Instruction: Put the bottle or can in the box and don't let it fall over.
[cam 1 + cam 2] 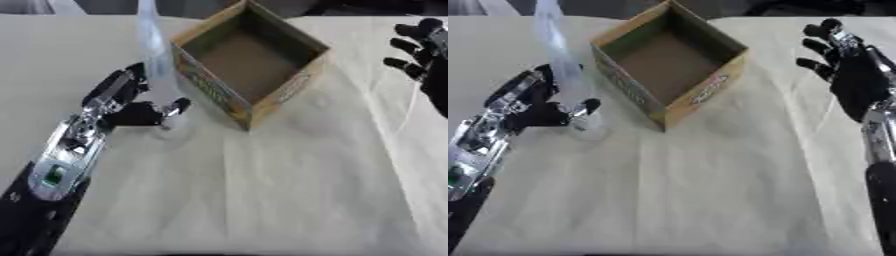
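The left hand point(131, 102) is open beside an upright clear bottle point(155, 55) standing on the tabletop point(289, 180), just beside the empty box point(249, 60); the right hand point(846, 70) waits open at the right edge; lifting in remains.

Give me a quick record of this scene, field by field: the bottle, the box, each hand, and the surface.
bottle: clear plastic bottle, upright on the table, just left of the box, not yet inside
box: open cardboard box, nothing visible inside
left hand: left hand open beside the bottle's lower part
right hand: right hand open, fingers spread, right of the box, touching nothing
surface: table under a cream cloth
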`<act>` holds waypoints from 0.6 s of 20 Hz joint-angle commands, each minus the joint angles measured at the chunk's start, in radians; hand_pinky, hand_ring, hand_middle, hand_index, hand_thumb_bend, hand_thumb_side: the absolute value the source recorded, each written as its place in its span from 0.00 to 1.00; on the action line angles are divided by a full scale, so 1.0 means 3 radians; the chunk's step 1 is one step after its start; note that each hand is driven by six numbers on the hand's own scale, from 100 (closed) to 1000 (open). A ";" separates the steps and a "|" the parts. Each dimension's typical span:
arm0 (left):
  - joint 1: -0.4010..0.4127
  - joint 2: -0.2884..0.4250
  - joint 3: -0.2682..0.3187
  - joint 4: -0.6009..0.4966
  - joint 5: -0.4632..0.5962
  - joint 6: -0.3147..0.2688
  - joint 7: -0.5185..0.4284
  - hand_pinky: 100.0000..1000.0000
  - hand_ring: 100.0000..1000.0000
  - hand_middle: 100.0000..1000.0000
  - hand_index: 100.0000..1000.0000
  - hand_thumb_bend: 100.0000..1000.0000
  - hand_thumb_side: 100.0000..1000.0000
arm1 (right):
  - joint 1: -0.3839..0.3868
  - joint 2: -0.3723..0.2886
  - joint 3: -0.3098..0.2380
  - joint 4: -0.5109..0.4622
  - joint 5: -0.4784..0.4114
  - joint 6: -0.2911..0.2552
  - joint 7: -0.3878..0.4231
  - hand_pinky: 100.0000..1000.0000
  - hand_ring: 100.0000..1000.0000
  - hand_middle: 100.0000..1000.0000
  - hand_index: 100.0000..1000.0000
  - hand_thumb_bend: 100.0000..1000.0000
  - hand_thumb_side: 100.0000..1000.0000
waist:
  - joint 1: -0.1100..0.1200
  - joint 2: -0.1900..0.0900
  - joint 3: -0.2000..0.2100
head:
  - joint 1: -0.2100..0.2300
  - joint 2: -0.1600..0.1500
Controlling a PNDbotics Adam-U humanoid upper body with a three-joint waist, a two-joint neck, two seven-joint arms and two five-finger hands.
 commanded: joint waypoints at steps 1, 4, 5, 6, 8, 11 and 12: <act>-0.0068 -0.0010 0.0019 0.0006 0.0102 0.0032 0.0037 1.00 1.00 0.76 0.79 0.35 0.00 | -0.0046 -0.0041 -0.0017 -0.0046 0.0008 0.0002 0.0007 0.86 1.00 0.95 0.72 0.00 0.59 | -0.0007 -0.0038 -0.0009 | 0.0011 -0.0046; -0.0075 -0.0030 0.0017 0.0042 0.0192 0.0066 0.0087 0.99 0.96 0.72 0.75 0.29 0.00 | -0.0042 -0.0035 -0.0022 -0.0046 0.0011 0.0009 0.0004 0.86 1.00 0.94 0.72 0.00 0.59 | -0.0007 -0.0035 -0.0019 | 0.0014 -0.0049; -0.0078 -0.0036 0.0015 0.0053 0.0213 0.0076 0.0106 0.98 0.95 0.71 0.74 0.10 0.00 | -0.0041 -0.0033 -0.0024 -0.0046 0.0011 0.0012 0.0002 0.86 1.00 0.94 0.72 0.00 0.59 | -0.0007 -0.0034 -0.0021 | 0.0016 -0.0050; -0.0080 -0.0041 0.0016 0.0064 0.0229 0.0083 0.0130 0.98 0.95 0.71 0.74 0.00 0.00 | -0.0040 -0.0030 -0.0026 -0.0047 0.0012 0.0015 0.0000 0.86 1.00 0.94 0.72 0.00 0.59 | -0.0007 -0.0034 -0.0024 | 0.0017 -0.0051; -0.0083 -0.0055 0.0020 0.0088 0.0258 0.0093 0.0192 0.95 0.91 0.68 0.72 0.00 0.18 | -0.0040 -0.0025 -0.0028 -0.0052 0.0013 0.0020 -0.0002 0.86 1.00 0.94 0.71 0.00 0.59 | -0.0007 -0.0032 -0.0028 | 0.0018 -0.0054; -0.0081 -0.0082 0.0030 0.0134 0.0322 0.0092 0.0333 0.94 0.86 0.63 0.69 0.00 0.56 | -0.0039 -0.0020 -0.0032 -0.0057 0.0016 0.0027 -0.0008 0.86 1.00 0.94 0.71 0.00 0.59 | -0.0008 -0.0030 -0.0035 | 0.0018 -0.0056; -0.0081 -0.0090 0.0034 0.0152 0.0346 0.0085 0.0392 0.93 0.81 0.59 0.67 0.00 0.54 | -0.0039 -0.0018 -0.0033 -0.0058 0.0017 0.0029 -0.0010 0.86 1.00 0.94 0.71 0.00 0.59 | -0.0009 -0.0030 -0.0037 | 0.0019 -0.0057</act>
